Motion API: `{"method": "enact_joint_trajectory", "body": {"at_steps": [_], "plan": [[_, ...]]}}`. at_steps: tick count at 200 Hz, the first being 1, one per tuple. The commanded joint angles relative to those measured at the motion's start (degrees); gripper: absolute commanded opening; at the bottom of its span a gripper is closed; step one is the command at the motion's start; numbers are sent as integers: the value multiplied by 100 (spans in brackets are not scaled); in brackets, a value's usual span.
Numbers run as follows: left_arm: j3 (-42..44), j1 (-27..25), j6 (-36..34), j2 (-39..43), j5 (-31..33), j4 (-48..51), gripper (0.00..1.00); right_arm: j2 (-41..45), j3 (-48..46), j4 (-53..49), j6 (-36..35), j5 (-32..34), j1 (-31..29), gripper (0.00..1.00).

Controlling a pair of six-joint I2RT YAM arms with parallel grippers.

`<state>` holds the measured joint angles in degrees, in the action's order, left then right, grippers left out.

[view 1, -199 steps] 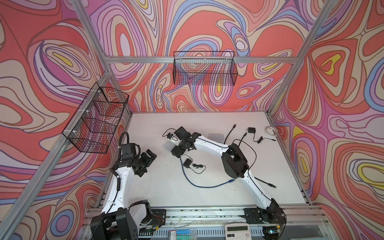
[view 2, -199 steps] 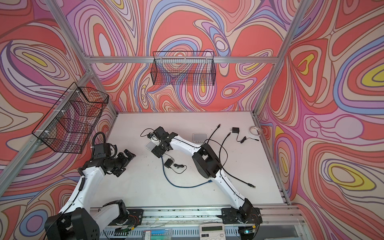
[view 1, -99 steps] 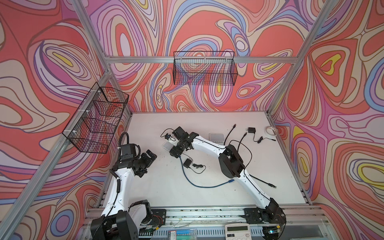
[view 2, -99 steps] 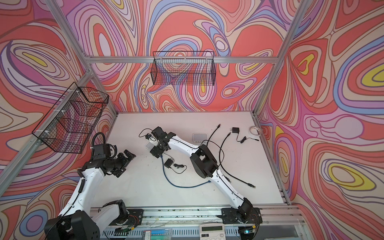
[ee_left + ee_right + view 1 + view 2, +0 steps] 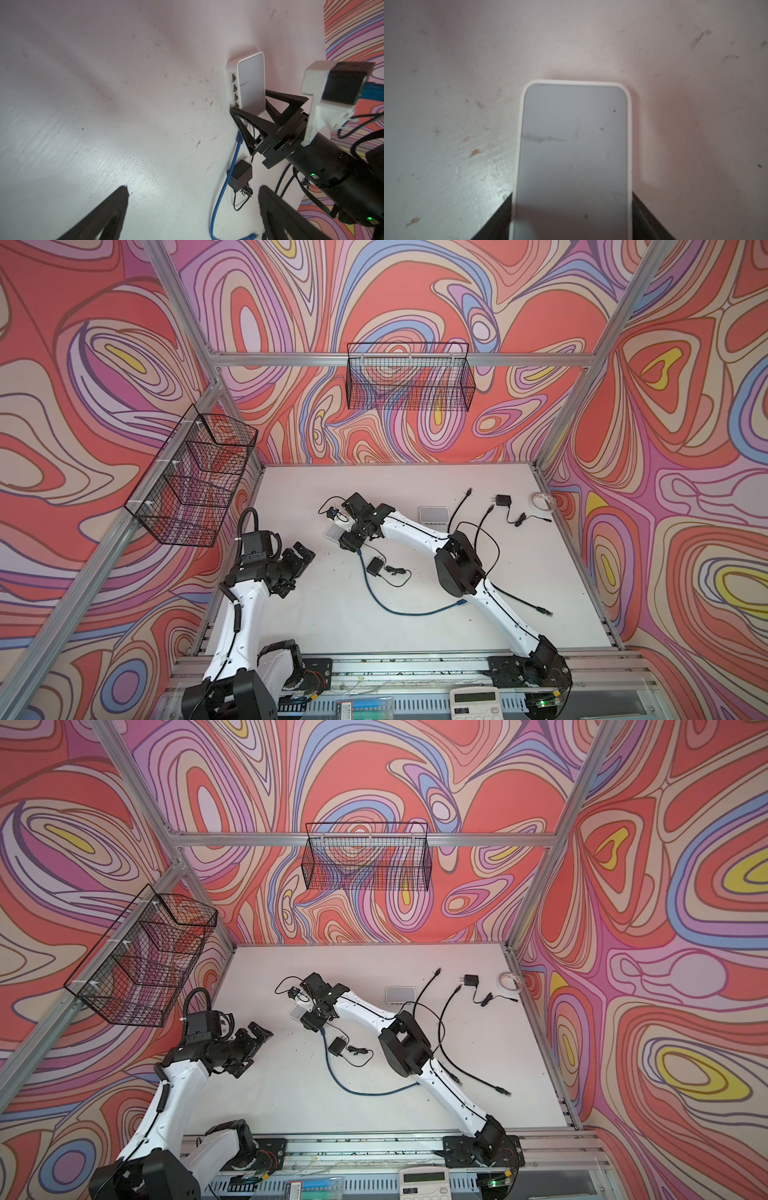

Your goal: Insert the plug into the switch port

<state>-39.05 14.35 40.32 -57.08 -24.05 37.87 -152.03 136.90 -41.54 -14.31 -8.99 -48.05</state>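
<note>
**Switch pinned, plug lying loose**

The right claw [image 5: 572, 195] has its two black fingers [image 5: 500, 216] flat against both long sides of the small white plastic switch with a grey top face [image 5: 574, 135]. I see no gap on either side, so it looks clamped on the switch, bracing it on the scuffed white counter [image 5: 446, 62]. One finger sits against the port side. In the left wrist view four ports of the row [image 5: 234, 89] show empty, and anything further along is hidden behind that finger.

So, by my reckoning, only the steadying is done. The blue plug [image 5: 239, 138], on the end of a blue braided cable [image 5: 220, 195], lies on the counter just beside the switch's port-side corner. It is close under the right claw but outside its fingers, and nothing holds it. A black power adapter [image 5: 241, 174] lies a little further from the switch along the same cable.

The left claw [image 5: 301, 558] hangs well apart from the switch on its port side, fingers spread wide and empty. Picking up the plug, lining it up with a free port and pushing it home all remain, and that looks like the left claw's job.
</note>
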Motion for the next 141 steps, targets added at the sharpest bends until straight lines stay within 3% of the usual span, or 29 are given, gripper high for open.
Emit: {"method": "enact_joint_trajectory", "body": {"at_steps": [1, 28, 56, 91, 141], "plan": [[98, 35, 25, 48, -114, 144, 100, -140, -48, -137, -159, -57, -21, 60], [141, 49, -34, 13, -306, 71, 100, 327, -816, 595, -395, 293, -8, 33], [207, 40, -123, 4, -826, -111, 100, 786, -1289, 1030, -632, 397, 106, 23], [141, 40, -265, 10, -1338, -110, 100, 2032, -2986, 2202, -1338, 70, 146, 23], [-86, 18, -444, 10, -2047, -140, 100, 3020, -3579, 1768, -1495, -77, 223, 24]]}}
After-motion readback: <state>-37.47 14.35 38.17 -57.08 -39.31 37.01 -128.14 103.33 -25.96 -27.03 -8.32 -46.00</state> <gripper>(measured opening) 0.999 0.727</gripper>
